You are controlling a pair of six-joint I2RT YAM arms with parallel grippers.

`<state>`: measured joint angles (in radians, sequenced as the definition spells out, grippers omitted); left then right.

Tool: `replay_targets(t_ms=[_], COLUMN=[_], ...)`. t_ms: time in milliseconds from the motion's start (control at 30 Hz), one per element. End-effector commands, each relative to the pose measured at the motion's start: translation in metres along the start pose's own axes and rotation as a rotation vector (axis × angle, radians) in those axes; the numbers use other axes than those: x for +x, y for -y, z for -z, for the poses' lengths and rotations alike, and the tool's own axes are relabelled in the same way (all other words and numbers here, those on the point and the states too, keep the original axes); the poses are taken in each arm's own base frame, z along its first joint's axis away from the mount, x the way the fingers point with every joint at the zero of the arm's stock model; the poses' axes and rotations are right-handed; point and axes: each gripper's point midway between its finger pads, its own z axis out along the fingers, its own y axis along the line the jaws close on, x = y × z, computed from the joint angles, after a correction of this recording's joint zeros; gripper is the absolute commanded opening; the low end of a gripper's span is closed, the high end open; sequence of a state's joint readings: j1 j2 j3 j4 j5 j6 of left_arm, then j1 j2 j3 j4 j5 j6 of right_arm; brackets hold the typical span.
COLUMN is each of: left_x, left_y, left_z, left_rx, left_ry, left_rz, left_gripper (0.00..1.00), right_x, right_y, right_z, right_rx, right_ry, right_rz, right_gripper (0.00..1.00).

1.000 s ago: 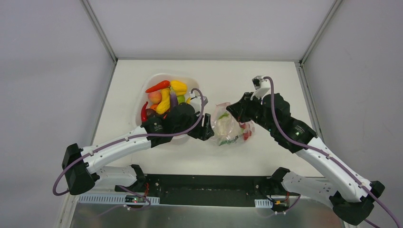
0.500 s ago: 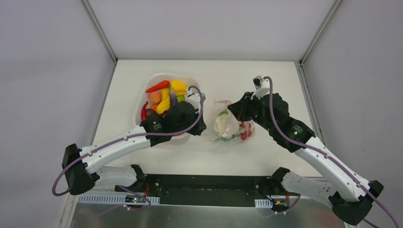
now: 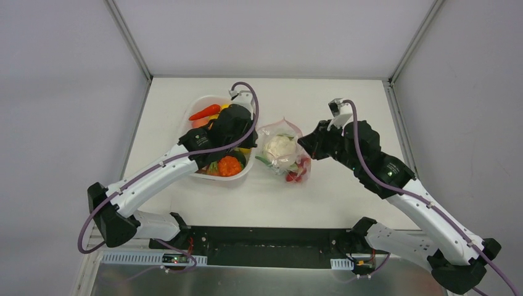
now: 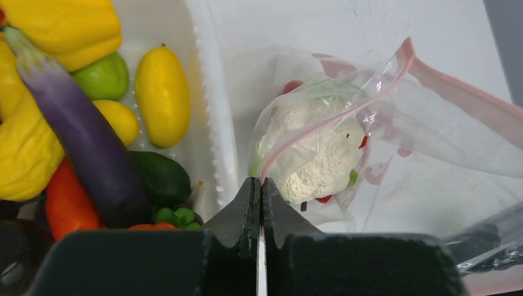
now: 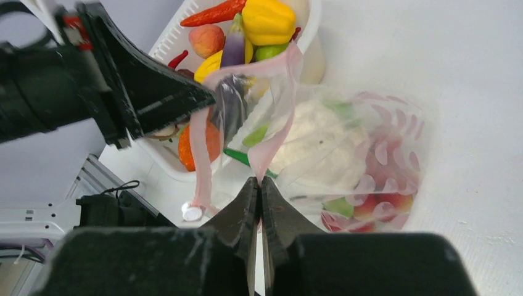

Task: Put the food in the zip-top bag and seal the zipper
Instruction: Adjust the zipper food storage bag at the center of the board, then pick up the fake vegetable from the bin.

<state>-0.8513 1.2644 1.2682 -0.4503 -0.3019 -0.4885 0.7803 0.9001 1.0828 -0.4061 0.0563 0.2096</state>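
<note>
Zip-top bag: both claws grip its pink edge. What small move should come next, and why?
Probably draw the left claw and right claw slightly apart: each is shut on the zipper, which sags in slack loops, and the zip-top bag mouth gapes. Tautening it would ready sealing.

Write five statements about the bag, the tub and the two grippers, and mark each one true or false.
1. The cauliflower lies inside the zip-top bag. True.
2. The white tub is empty. False: it holds an eggplant and other toy food.
3. The left gripper and the right gripper each pinch the zipper. True.
4. In the top view the bag lies left of the tub. False: it lies to its right.
5. The bag's mouth is sealed. False: the pink edges stand apart.
</note>
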Motion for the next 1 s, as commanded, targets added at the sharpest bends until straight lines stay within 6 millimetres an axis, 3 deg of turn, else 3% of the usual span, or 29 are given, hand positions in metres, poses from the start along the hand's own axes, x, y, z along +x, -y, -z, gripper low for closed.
replay_targets(t_ms=[0, 133, 200, 267, 433, 700, 967], left_x=[0.0, -0.008, -0.013, -0.014, -0.01, -0.015, -0.011], left_y=[0.019, 0.004, -0.009, -0.022, -0.067, -0.123, -0.162], left_z=[0.003, 0.018, 0.026, 0.031, 0.031, -0.019, -0.076], left_rx=[0.086, 0.054, 0.029, 0.005, -0.104, -0.187, -0.234], left_ry=[-0.029, 0.033, 0.072, 0.097, 0.108, -0.043, -0.201], left_rz=[0.035, 0.019, 0.01, 0.001, -0.003, 0.044, 0.116], left_gripper=[0.05, 0.5, 0.66, 0.78, 0.98, 0.99, 0.86], right_x=[-0.041, -0.056, -0.054, -0.05, -0.036, -0.028, -0.028], right_y=[-0.009, -0.016, -0.018, -0.016, -0.01, -0.015, -0.017], right_z=[0.006, 0.001, -0.007, -0.012, -0.023, -0.036, -0.039], right_rx=[-0.013, -0.025, -0.03, -0.026, -0.004, -0.024, -0.036], right_ry=[0.161, 0.194, 0.179, 0.168, 0.13, 0.079, 0.071], right_rz=[-0.052, -0.046, -0.052, -0.069, -0.094, -0.096, -0.087], right_gripper=[0.05, 0.05, 0.04, 0.04, 0.04, 0.04, 0.04])
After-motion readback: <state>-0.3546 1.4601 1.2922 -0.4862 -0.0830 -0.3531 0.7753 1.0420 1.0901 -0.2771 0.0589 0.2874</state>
